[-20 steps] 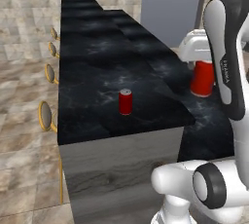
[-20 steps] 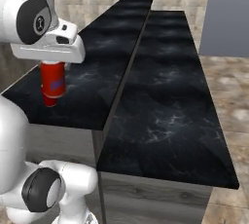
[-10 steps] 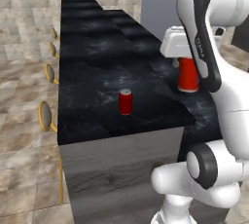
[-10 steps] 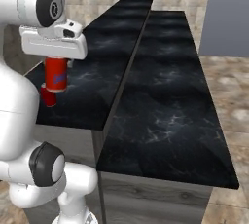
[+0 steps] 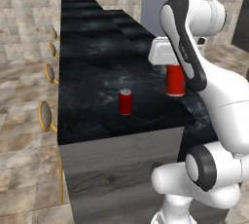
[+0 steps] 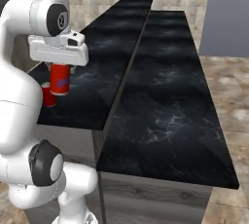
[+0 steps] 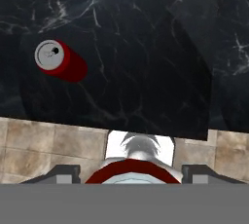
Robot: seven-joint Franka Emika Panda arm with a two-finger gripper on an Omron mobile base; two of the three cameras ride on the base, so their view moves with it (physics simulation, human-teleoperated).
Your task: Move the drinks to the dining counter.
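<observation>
Since a second ago I have swung the red can [image 5: 175, 80] I carry inward, away from the near corner and over the dining counter [image 5: 97, 67]. My gripper [image 6: 60, 76] has it clamped between its fingers, jaws wide around its body; in the hand view its silvery top [image 7: 131, 176] sits right between my fingertips. Earlier the can hung low by the counter's right edge; half a second back it was already higher and further in, and now it hangs above the black stone of the lower level, clear of the surface as far as I can judge.

A second can [image 5: 125, 102] stands upright on the same stone top, near the front edge, and has not moved across the frames. From my hand camera it lies up and to the left [image 7: 59, 61], well apart from my load.

That tells me the carry is nearly done: lowering and release are what remain for this can. I'd set it down beside the standing one without knocking it.
</observation>
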